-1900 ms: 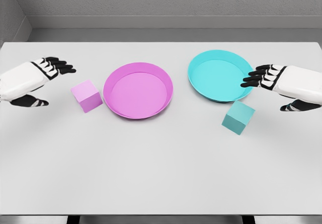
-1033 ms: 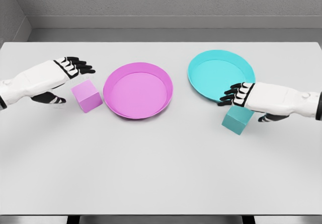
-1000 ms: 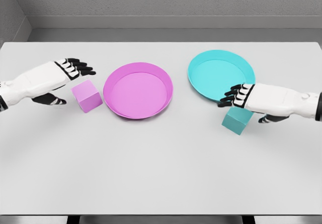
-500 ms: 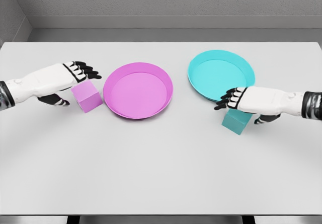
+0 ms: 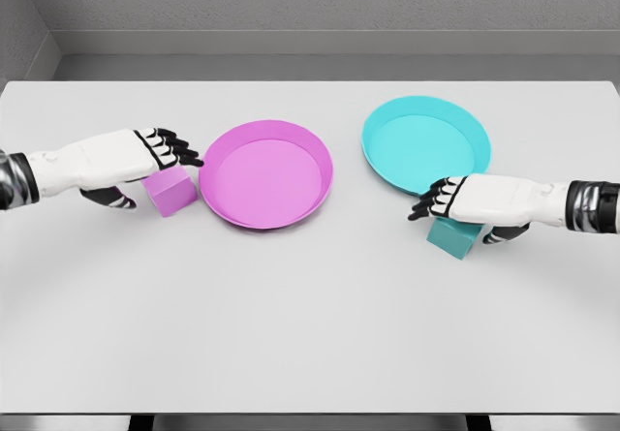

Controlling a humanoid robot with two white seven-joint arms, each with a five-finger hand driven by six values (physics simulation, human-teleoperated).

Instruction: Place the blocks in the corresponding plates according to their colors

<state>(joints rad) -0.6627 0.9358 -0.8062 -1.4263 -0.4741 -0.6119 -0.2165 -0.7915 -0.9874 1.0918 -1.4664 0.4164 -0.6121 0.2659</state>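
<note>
On the white surface (image 5: pixel 310 334), the pink block (image 5: pixel 171 195) is covered by the left hand (image 5: pixel 121 155) beside the pink plate (image 5: pixel 266 174). The teal block (image 5: pixel 451 238), below the teal plate (image 5: pixel 426 145), is covered by the right hand (image 5: pixel 475 201). Both hands' fingers are extended, and neither block is seen to be gripped.

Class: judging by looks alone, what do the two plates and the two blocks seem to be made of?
Pink plate and cyan plate: probably smooth matte plastic, with uniform colour and soft shading. Pink block and teal block: flat, untextured faces, perhaps plastic or painted wood; the render leaves it open.
</note>
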